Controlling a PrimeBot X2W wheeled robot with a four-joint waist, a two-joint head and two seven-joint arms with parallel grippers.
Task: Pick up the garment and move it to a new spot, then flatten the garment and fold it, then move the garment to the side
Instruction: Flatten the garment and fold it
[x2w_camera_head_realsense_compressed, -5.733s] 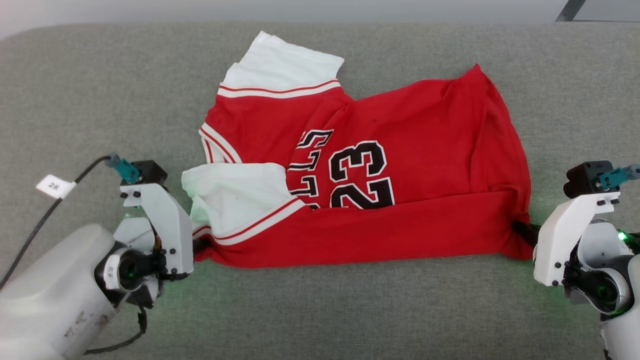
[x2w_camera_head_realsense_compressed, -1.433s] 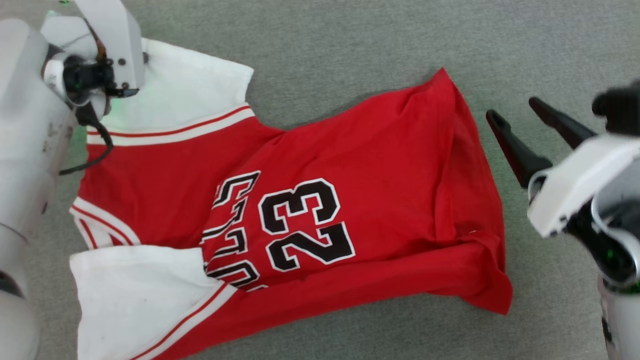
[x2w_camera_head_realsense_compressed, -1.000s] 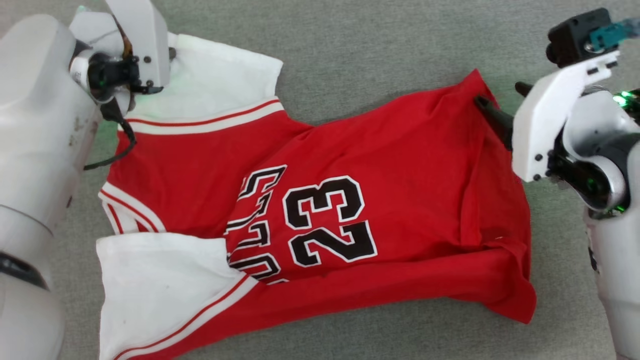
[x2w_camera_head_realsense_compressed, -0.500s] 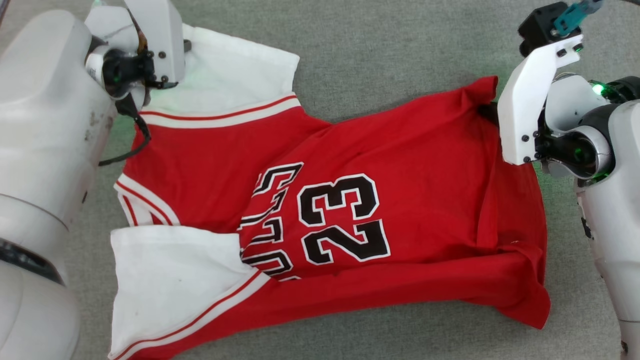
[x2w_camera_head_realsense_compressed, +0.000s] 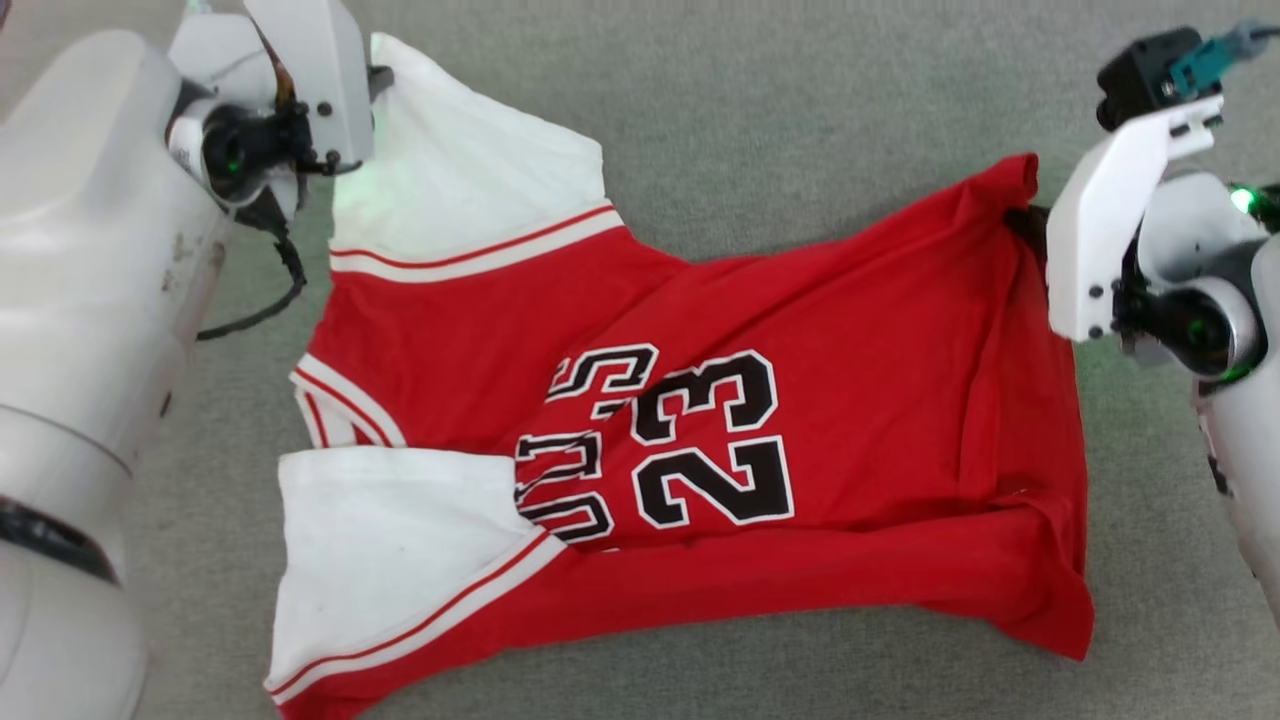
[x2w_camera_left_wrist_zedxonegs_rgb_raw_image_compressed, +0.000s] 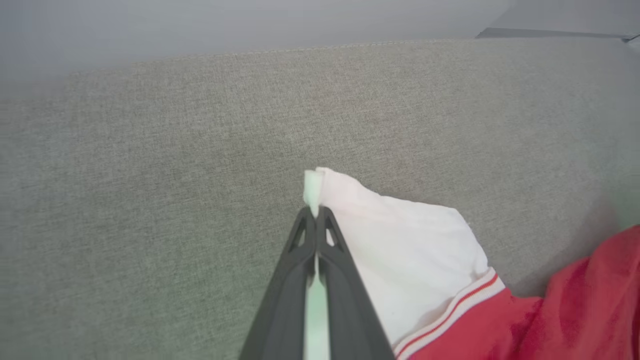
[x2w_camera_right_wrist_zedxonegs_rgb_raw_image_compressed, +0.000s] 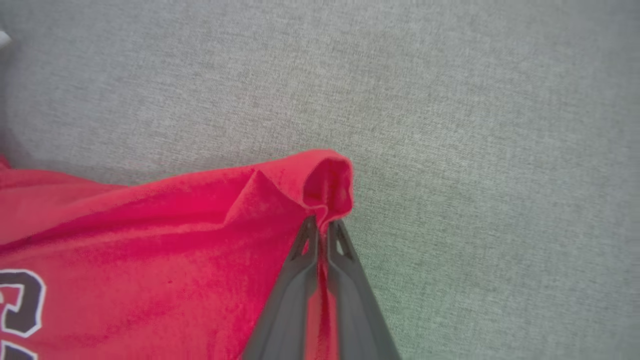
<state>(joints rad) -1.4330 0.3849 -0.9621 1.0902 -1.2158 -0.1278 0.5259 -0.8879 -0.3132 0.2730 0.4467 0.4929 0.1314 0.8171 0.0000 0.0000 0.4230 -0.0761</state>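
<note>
Pinching the limp, light garment (x2w_camera_head_realsense_compressed: 800, 300) by its corners; my left tool (x2w_camera_left_wrist_zedxonegs_rgb_raw_image_compressed: 314, 216) clenches the white sleeve (x2w_camera_left_wrist_zedxonegs_rgb_raw_image_compressed: 400, 240); my right tool (x2w_camera_right_wrist_zedxonegs_rgb_raw_image_compressed: 322, 226) clenches the red hem (x2w_camera_right_wrist_zedxonegs_rgb_raw_image_compressed: 320, 177).

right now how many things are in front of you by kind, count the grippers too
garment: 1
grippers: 2, left gripper on a white sleeve corner, right gripper on a red hem corner
grey fabric surface: 1
total: 4
</note>
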